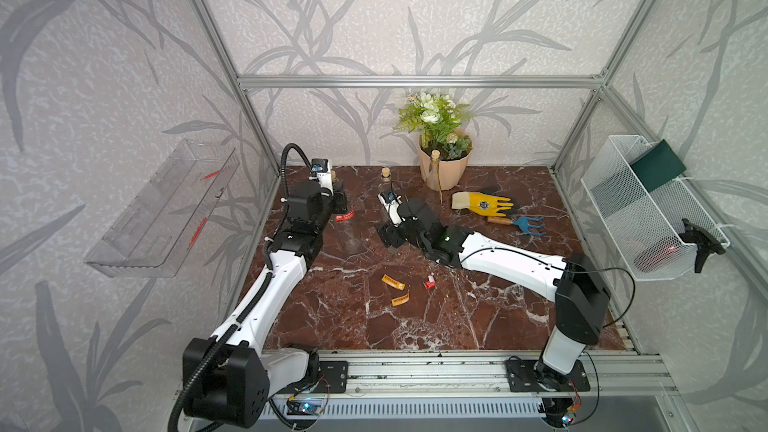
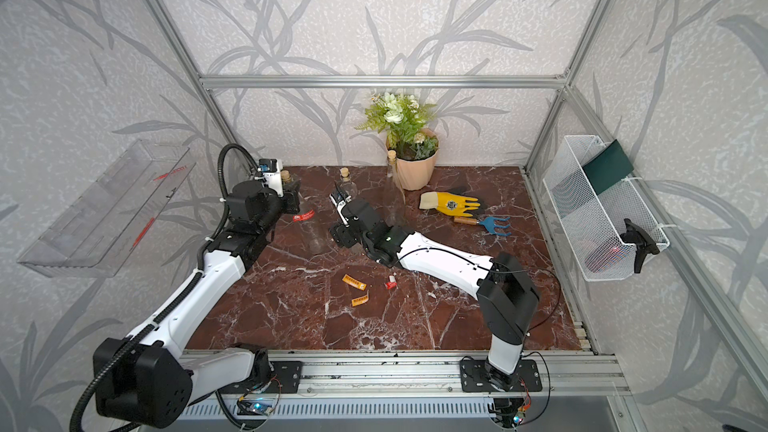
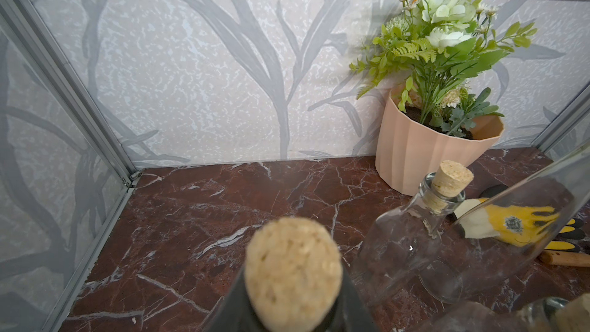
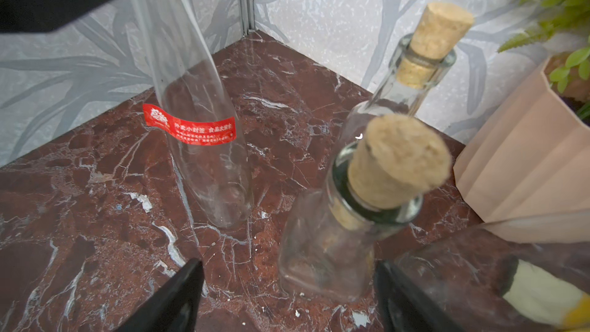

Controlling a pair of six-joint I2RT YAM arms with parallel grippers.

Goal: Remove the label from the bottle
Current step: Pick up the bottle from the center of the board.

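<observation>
Label [image 4: 188,130] clings to bottle [image 4: 204,170] in left pincer [image 1: 338,200].

We see a red label [image 4: 190,129] stuck on a clear glass bottle [image 4: 207,183]. Its white Chinese print reads 外卖小封签 食品大安全, and the smaller line beneath is too fine to read. Two orange label scraps [image 1: 393,282] on the desk [image 1: 332,326] carry dark print that we cannot make out. The yellow glove [image 1: 484,204] bears a round emblem, also illegible.

Left hand [image 1: 340,198] mostly hidden — grip on bottle [image 1: 350,234] neck seemingly; cork [image 3: 292,269] blurred.
</observation>
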